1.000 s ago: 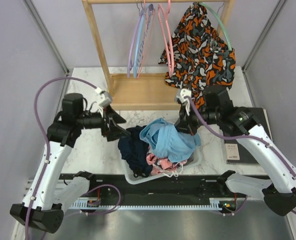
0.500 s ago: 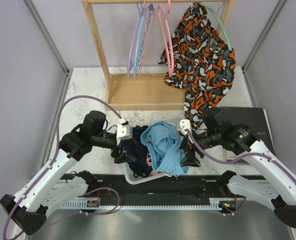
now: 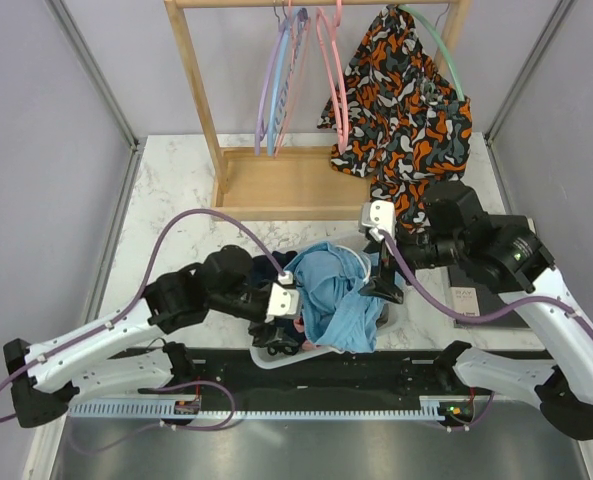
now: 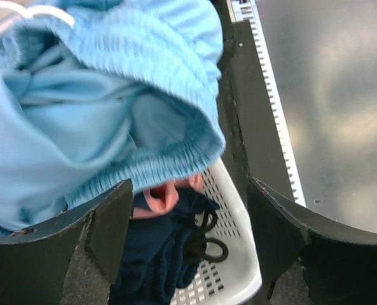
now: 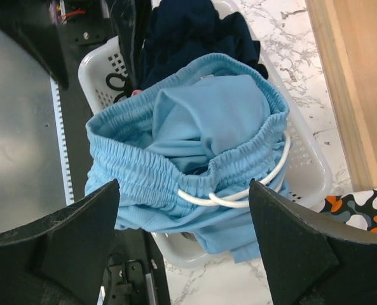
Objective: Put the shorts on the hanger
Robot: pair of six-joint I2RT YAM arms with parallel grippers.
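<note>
The light sky-blue shorts point(image 3: 336, 295) lie bunched on top of the white basket point(image 3: 268, 358), one edge hanging over its near rim. In the right wrist view the shorts point(image 5: 201, 121) show their gathered waistband and white drawstring point(image 5: 239, 194). My right gripper point(image 3: 384, 285) hovers just right of them, open point(image 5: 183, 185), holding nothing. My left gripper point(image 3: 279, 338) sits low at the basket's near-left rim, open point(image 4: 189, 187), with the shorts' waistband point(image 4: 112, 95) just ahead of the fingers. The pink hanger point(image 3: 333, 70) hangs on the rack at the back.
The wooden rack point(image 3: 276, 185) also carries lilac and blue hangers point(image 3: 276, 80) and a mint-green hanger point(image 3: 448, 55) bearing an orange-black-white garment point(image 3: 406, 110). Dark navy clothing point(image 4: 156, 267) and a pink item point(image 4: 159, 197) lie in the basket point(image 4: 239, 254). A black rail point(image 3: 326, 375) runs along the near edge.
My right gripper opened and let go of the shorts, which settled lower over the basket's near rim. The left arm swung right and down to the basket's near-left rim.
</note>
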